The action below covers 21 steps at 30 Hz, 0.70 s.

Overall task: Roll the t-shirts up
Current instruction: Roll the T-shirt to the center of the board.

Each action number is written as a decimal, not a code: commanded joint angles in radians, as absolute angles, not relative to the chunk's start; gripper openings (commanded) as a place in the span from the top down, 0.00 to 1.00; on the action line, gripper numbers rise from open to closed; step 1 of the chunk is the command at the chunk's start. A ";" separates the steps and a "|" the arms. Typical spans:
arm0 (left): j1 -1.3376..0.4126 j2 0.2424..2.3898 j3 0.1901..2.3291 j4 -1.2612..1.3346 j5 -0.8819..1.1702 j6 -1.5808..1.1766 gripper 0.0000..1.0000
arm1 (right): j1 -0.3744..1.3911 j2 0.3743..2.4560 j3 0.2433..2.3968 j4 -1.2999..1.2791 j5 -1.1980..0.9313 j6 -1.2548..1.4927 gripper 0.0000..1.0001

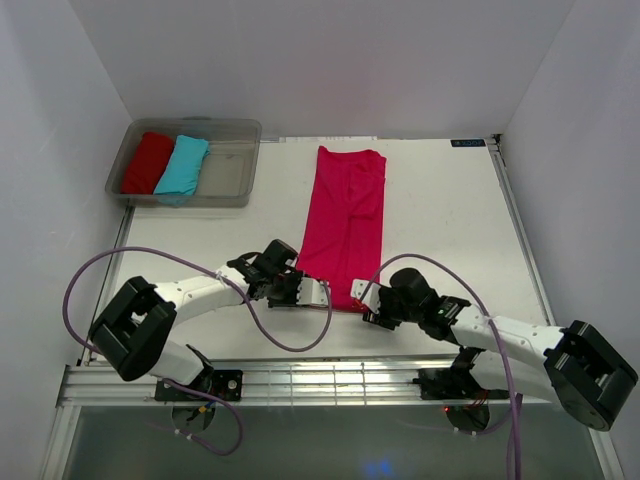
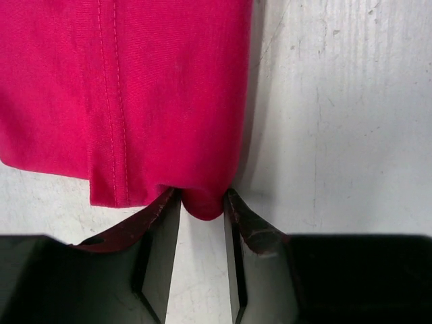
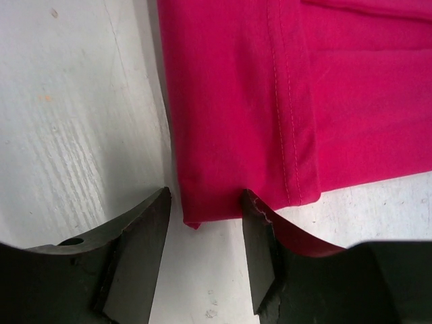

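Two near corners of the pink shirt (image 1: 343, 215) are sitting at your grippers, the shirt lying as a long folded strip on the table (image 1: 450, 225). Your left gripper (image 2: 202, 202) is closing on one corner; your right gripper (image 3: 206, 206) is standing half open, straddling the other.

T-shirt (image 1: 343, 215) on table (image 1: 450, 220) — bin (image 1: 252, 160) behind-left; left gripper (image 1: 322, 293), right gripper (image 1: 360, 302) at its near corners.

Open desk (image 1: 450, 210) is left right of the pink t-shirt (image 1: 343, 215); the far left corner is taken by a bin (image 1: 228, 170), the near strip by the left arm (image 1: 200, 292) and the right arm (image 1: 500, 335).
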State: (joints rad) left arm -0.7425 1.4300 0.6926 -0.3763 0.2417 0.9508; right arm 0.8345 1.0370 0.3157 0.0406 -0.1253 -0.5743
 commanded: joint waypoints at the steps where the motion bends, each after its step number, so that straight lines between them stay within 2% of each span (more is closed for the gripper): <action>1: -0.745 1.405 0.684 -0.338 0.248 0.936 0.61 | 0.841 1.080 0.336 0.086 -0.092 -0.595 0.48; 4: -0.745 1.410 0.692 -0.333 0.256 0.931 0.75 | 0.841 1.115 0.339 0.094 -0.094 -0.589 0.51; 5: -0.744 1.410 0.693 -0.333 0.253 0.931 0.82 | 0.841 1.123 0.341 0.095 -0.089 -0.589 0.57; 8: -0.744 1.404 0.703 -0.348 0.239 0.927 0.95 | 0.841 1.144 0.356 0.095 -0.066 -0.581 0.79; 9: -0.744 1.399 0.712 -0.356 0.239 0.922 0.99 | 0.841 1.149 0.359 0.092 -0.066 -0.580 0.82; 12: -0.742 1.391 0.739 -0.429 0.258 0.891 1.00 | 0.839 1.137 0.390 0.031 -0.067 -0.565 0.92; 15: -0.730 1.378 0.804 -0.583 0.334 0.874 1.00 | 0.839 1.060 0.431 -0.118 -0.126 -0.563 0.92; 21: -0.724 1.358 0.877 -0.850 0.501 0.877 1.00 | 0.839 0.970 0.526 -0.412 -0.370 -0.633 0.92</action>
